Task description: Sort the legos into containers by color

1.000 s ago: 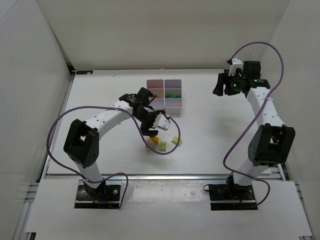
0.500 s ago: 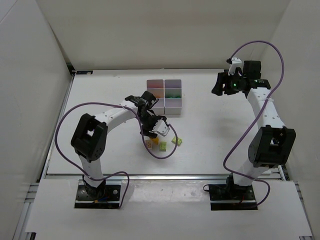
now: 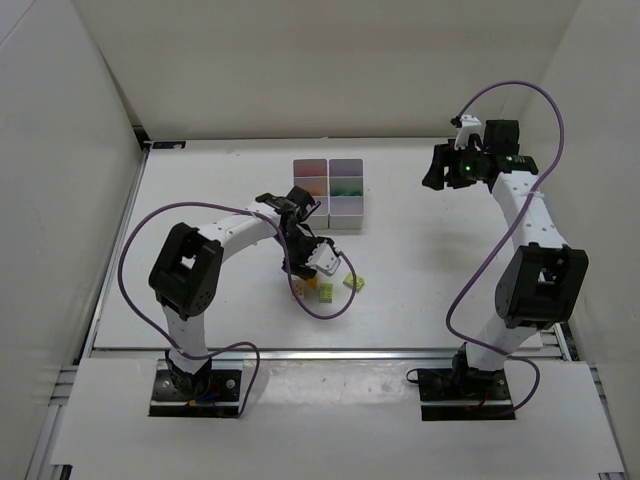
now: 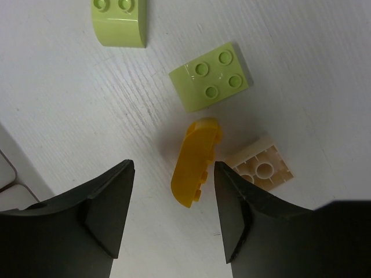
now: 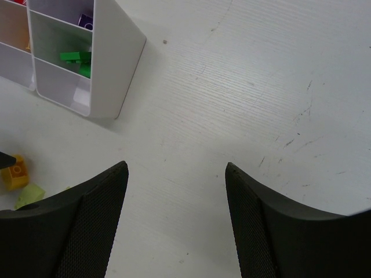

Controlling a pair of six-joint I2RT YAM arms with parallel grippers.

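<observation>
Several legos lie loose on the table. In the left wrist view a yellow curved brick (image 4: 196,165) lies on its side. Around it are a lime square brick (image 4: 211,84), a lime curved brick (image 4: 120,23) and a pale upturned brick (image 4: 261,168). My left gripper (image 4: 173,174) is open just over them, with the yellow brick's near end between its fingertips, close to the right one. From above, the left gripper (image 3: 303,270) hangs over that cluster. The containers (image 3: 346,222) stand behind it. My right gripper (image 5: 177,174) is open over bare table, far right of the containers (image 5: 119,63).
Green bricks (image 5: 75,58) and a purple one (image 5: 86,22) lie in separate bins. A yellow brick (image 5: 14,172) and a lime brick (image 5: 30,195) show at the right wrist view's left edge. The left arm's purple cable (image 3: 330,305) loops beside the loose bricks.
The left arm's elbow has swung up and right, and its gripper has settled closer over the loose bricks. The right arm has hardly moved.
</observation>
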